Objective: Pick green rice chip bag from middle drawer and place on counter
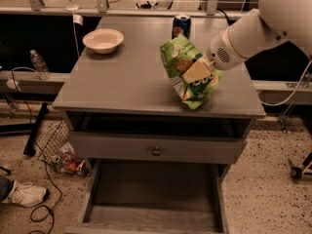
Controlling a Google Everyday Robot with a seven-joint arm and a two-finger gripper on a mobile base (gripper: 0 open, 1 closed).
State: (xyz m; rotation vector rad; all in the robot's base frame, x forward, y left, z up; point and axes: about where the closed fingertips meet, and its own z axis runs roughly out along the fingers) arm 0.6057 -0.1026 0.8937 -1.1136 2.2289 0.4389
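The arm [258, 28] has rounded white shells, a dotted round wrist vent [223, 55] and a tan gripper [196, 71] opening at the green rice chip bag [176, 57].

A shallow round white bowl [103, 40] sits upright. A blue metal soda can [181, 26] stands well to the bowl's right. A clear plastic bottle [38, 65] stands to the bowl's lower left. Farther below the bowl are a wire basket of litter [57, 144] and a white sneaker [24, 194].
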